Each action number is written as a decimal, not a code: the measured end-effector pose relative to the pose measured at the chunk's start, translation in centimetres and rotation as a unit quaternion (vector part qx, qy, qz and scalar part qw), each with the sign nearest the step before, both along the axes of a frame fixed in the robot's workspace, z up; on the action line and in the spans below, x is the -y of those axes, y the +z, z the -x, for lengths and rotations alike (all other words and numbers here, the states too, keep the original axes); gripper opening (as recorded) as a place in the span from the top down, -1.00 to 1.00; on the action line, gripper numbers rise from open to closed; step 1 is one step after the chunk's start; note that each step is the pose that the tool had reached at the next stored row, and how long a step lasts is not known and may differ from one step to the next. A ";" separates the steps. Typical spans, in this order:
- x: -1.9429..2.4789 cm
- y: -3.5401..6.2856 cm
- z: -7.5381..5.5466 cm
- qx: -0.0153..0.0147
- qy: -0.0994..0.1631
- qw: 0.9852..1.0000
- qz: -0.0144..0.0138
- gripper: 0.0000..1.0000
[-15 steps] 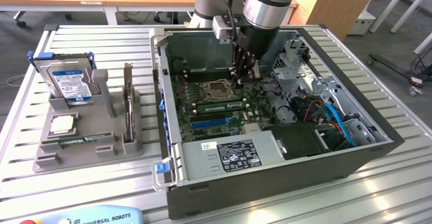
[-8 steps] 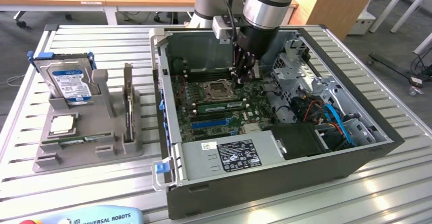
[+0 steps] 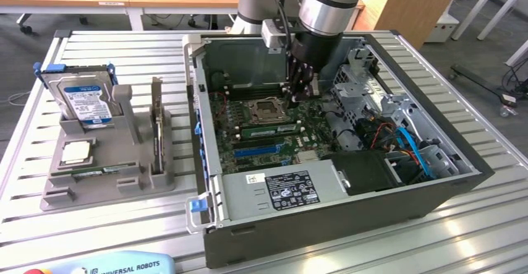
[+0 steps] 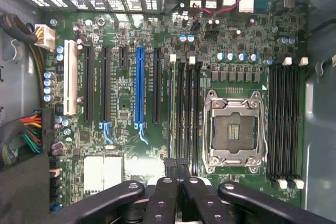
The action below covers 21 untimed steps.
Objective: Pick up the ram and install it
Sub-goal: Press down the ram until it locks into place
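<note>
Noted fingers [image 4: 171, 170] shut tight, holding nothing, above one end of slot bank [image 4: 185, 114] beside CPU socket [image 4: 233, 129]. Found ram [image 3: 269, 129] standing in slot between socket and blue card slot [image 4: 139, 85]. Risk of tilted seating, far latch left open, if pressed at that end only.

Open case [image 3: 330, 240] on table [image 3: 483, 237], drive holder [image 3: 107, 184] at exterior view's left, ram [image 3: 269, 127] seemingly beside socket [image 3: 266, 108].

The green motherboard [image 4: 123, 93] carries a blue expansion slot [image 4: 139, 85] and a white slot [image 4: 70, 77]. The gripper [image 4: 178, 183] is black; the hard drive [image 3: 83, 94] has a blue-and-white label.
</note>
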<state>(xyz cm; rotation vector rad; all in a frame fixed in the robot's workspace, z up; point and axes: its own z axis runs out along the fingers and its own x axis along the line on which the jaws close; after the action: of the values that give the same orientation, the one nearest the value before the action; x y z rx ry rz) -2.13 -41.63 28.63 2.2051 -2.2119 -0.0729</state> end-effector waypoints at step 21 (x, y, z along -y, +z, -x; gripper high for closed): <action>0.00 -0.18 -3.0 0.000 0.000 1.000 0.000 0.80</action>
<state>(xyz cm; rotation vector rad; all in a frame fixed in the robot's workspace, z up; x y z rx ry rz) 0.88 -41.63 28.46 2.2047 -2.2115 -0.0738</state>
